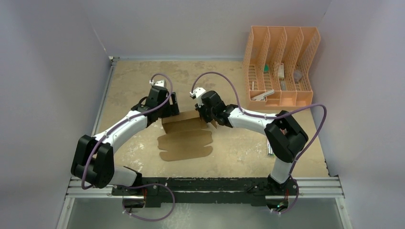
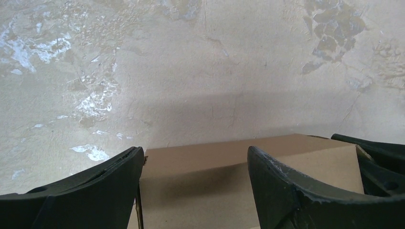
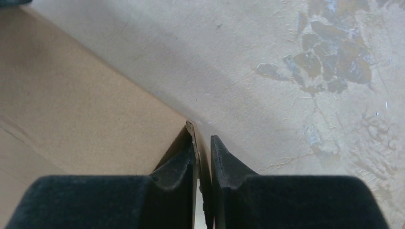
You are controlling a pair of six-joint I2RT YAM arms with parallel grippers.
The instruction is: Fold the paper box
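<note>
The paper box is brown cardboard in the middle of the table. Its near flaps lie flat and its far wall stands up. My left gripper is at the wall's left end. In the left wrist view it is open, and the wall runs between its spread fingers. My right gripper is at the wall's right end. In the right wrist view it is shut on the thin edge of an upright side flap, with the box panel to the left.
An orange plastic file rack holding small items stands at the back right. A thin object lies partly hidden under the right arm's elbow. Grey walls close the table on both sides and behind. The worn tabletop stretches beyond the box.
</note>
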